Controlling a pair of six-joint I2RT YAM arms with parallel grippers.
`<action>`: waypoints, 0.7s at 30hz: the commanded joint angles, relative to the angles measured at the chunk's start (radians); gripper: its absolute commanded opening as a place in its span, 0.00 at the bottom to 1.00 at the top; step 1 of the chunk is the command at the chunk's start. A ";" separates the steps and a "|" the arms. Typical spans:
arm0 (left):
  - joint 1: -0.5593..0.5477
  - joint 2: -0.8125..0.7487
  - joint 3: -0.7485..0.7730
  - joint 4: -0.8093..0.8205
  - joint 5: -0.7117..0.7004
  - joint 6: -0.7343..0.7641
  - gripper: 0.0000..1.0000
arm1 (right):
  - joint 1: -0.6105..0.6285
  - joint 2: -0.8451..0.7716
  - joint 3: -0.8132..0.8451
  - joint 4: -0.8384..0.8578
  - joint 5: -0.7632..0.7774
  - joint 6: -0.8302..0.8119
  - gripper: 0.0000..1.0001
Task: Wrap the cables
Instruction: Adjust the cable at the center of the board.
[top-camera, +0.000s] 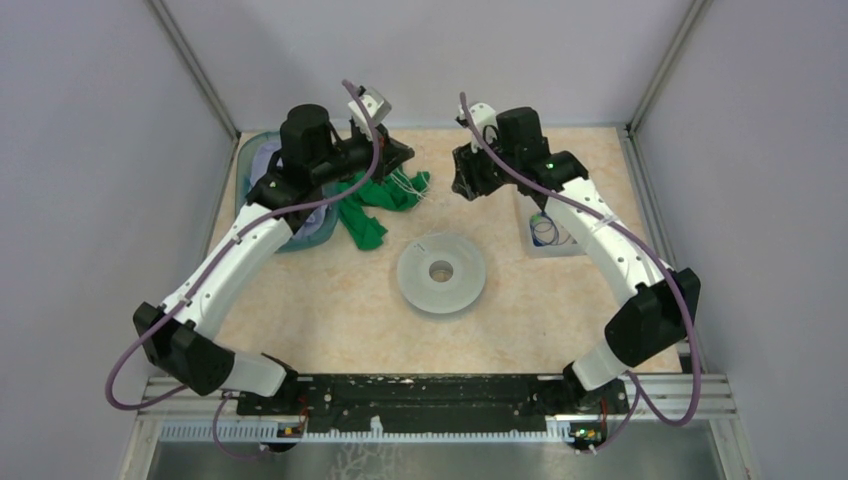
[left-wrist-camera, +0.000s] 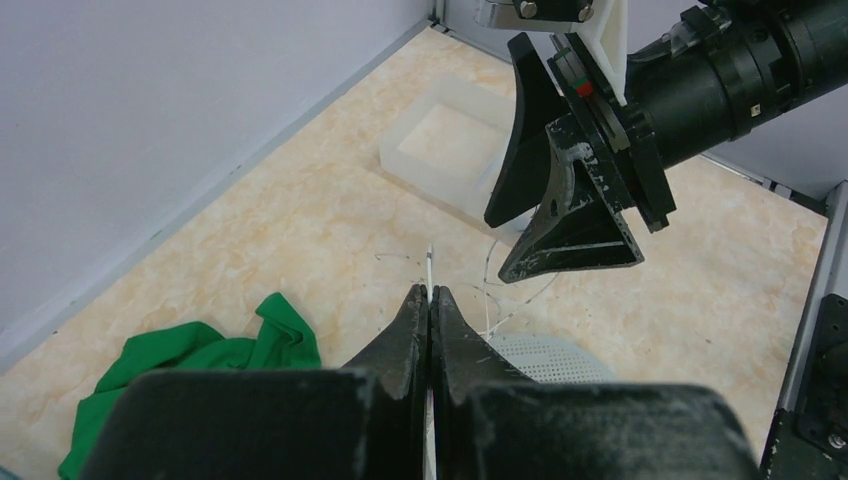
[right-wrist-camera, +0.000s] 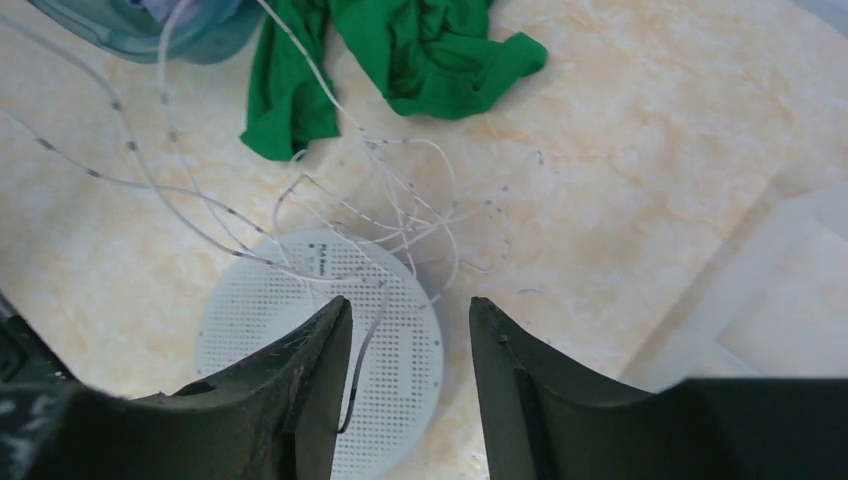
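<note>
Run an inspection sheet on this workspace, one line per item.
Surface: beige marbled table.
Job's things: whitish cable in loose tangled loops, pinched by the left gripper; blue cable coiled in the clear tray.
Clutter: green cloth; teal basin; pale spool lying flat mid-table.
Grippers: left gripper shut on the whitish cable; right gripper open, strands beside its fingers.
Cables: purple hoses hang in loops at the near edge.
Surroundings: grey walls on three sides.
</note>
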 joint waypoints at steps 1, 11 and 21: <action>-0.007 -0.046 -0.014 0.032 -0.030 0.018 0.00 | 0.002 -0.030 0.042 -0.006 0.137 -0.071 0.45; -0.003 -0.102 -0.034 0.006 0.035 0.093 0.00 | 0.000 -0.059 -0.046 0.132 0.507 -0.230 0.20; 0.040 -0.173 -0.046 -0.075 -0.149 0.383 0.00 | -0.199 -0.118 -0.066 0.219 0.628 -0.353 0.19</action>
